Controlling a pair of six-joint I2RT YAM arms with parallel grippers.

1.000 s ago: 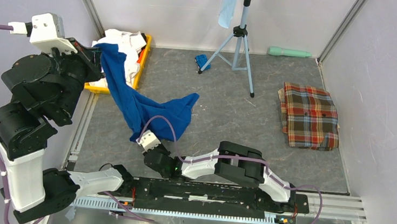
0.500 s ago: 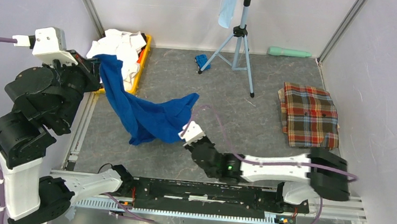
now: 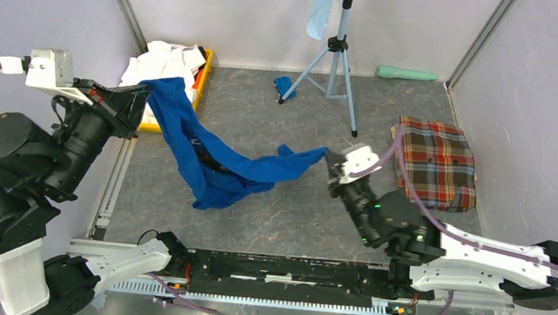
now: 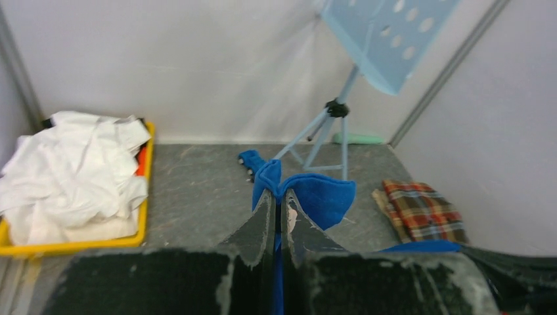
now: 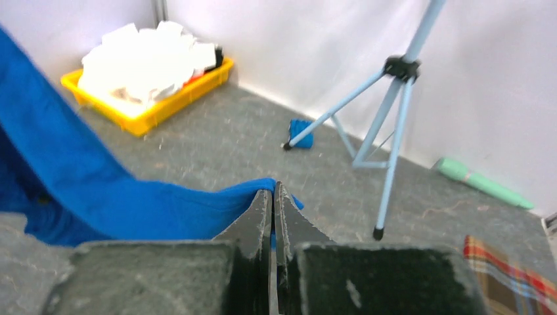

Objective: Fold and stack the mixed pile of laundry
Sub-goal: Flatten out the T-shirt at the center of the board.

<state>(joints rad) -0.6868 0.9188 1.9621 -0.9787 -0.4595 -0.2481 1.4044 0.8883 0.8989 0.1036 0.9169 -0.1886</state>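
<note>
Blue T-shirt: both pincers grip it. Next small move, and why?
Probably pull the right pincer slightly farther from the left pincer: the blue T-shirt sags between them, its middle bunched on the table, so it needs spreading before folding.

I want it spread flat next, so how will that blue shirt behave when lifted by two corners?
Probably floppy: the blue shirt sags between the left pincer and right pincer, its middle drooping onto the table. Likely light, since small pinches at its edges hold it. It may bunch rather than spread; folds gather at the low point.
</note>
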